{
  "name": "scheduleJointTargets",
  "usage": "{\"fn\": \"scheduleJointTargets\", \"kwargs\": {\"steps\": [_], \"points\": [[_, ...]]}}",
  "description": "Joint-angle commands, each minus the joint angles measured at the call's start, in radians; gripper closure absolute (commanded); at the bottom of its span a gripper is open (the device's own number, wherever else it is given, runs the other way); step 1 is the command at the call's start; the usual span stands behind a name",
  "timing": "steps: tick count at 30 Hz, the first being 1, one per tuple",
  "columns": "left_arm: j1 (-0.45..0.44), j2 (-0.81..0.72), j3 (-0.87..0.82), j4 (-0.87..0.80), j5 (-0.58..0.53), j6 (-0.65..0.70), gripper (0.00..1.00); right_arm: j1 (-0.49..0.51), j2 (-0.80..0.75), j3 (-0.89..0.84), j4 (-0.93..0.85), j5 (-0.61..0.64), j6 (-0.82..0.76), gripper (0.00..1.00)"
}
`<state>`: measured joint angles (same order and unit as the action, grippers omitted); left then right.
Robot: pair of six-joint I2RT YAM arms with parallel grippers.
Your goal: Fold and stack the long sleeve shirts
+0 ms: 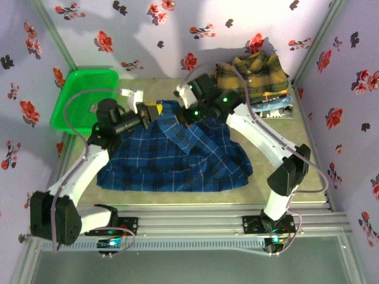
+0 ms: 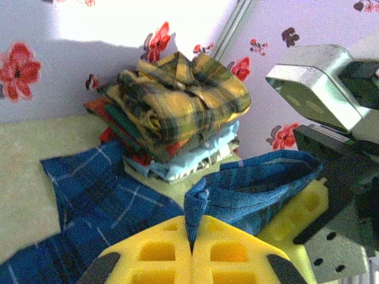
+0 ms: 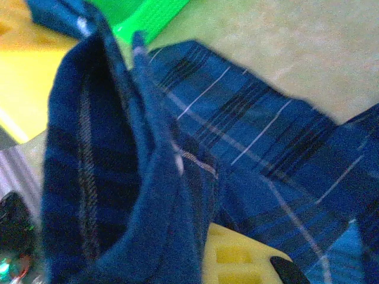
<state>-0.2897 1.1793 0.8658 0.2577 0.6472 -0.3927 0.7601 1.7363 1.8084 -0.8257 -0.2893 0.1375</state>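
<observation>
Hidden: a raised fold of the dark blue plaid shirt (image 3: pixel 260 136) covers the centre of the right wrist view. Of the right gripper (image 1: pixel 185 114), one yellow finger (image 3: pixel 237 260) shows at the bottom edge, its tip buried in cloth.
Cut off: the left gripper (image 2: pixel 191 239) fingers run off the bottom edge of the left wrist view. The green basket (image 3: pixel 151 15) is clipped at the top of the right wrist view.
Hard to read: the lower layers of the stack (image 2: pixel 148 154), under the mustard-yellow plaid shirt (image 2: pixel 183 94) and light blue shirts (image 2: pixel 195 163), are blurred. Red, green, light blue and black-and-white patterned edges are all that can be made out.
Left gripper state: pads pressed together, pinching a blue plaid fold.
Right gripper state: closed. It appears to pinch the same collar band, but the contact is obscured.
Arm pose: in the overhead view, both arms reach up-frame and converge over the shirt's upper edge, with the grippers near each other.
Shirt location: spread across the centre of the table (image 1: pixel 157 89). The stack sits in the upper right corner.
</observation>
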Motion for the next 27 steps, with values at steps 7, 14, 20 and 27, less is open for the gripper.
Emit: {"fn": "scheduleJointTargets", "kwargs": {"steps": [7, 14, 20, 27], "points": [[0.053, -0.268, -0.212, -0.186, -0.235, -0.041, 0.74, 0.125, -0.106, -0.284, 0.083, -0.037, 0.403, 1.0], [0.052, -0.468, -0.289, -0.338, -0.356, -0.148, 0.46, 0.238, -0.1, -0.322, 0.086, -0.074, 0.526, 1.0], [0.051, -0.517, -0.221, -0.563, -0.416, -0.3, 0.35, 0.325, -0.09, -0.396, 0.135, -0.084, 0.592, 1.0], [0.049, -0.545, -0.133, -0.776, -0.405, -0.34, 0.29, 0.426, -0.006, -0.403, 0.258, 0.131, 0.728, 0.99]]}}
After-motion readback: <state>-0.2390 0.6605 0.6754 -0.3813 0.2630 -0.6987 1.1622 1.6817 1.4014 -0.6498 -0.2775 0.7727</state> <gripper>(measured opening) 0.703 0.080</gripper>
